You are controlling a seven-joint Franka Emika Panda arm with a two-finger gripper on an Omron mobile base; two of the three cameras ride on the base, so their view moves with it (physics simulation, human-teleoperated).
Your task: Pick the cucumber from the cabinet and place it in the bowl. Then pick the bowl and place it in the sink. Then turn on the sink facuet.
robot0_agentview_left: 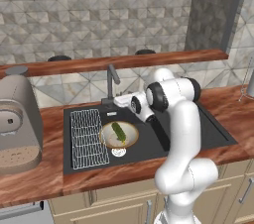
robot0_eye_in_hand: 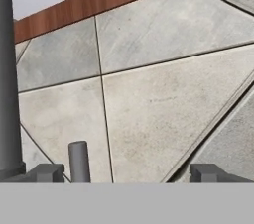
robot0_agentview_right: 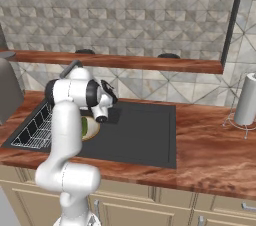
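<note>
A tiled wall backs a wooden counter (robot0_agentview_left: 49, 178) with a black sink (robot0_agentview_left: 198, 134). The bowl (robot0_agentview_left: 126, 136) already sits in the sink's left part beside a wire rack (robot0_agentview_left: 88, 138), the cucumber (robot0_agentview_left: 118, 131) lying in it. Only the faucet (robot0_agentview_left: 111, 82), at the far rim, remains. The gripper (robot0_eye_in_hand: 128, 172), jaws wide and empty, hangs just beside it.

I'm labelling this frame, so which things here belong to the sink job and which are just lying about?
Job: cucumber, bowl, sink, faucet, gripper open by the faucet.

Lying about: wire rack, coffee machine, paper towel roll, wooden ledge.
</note>
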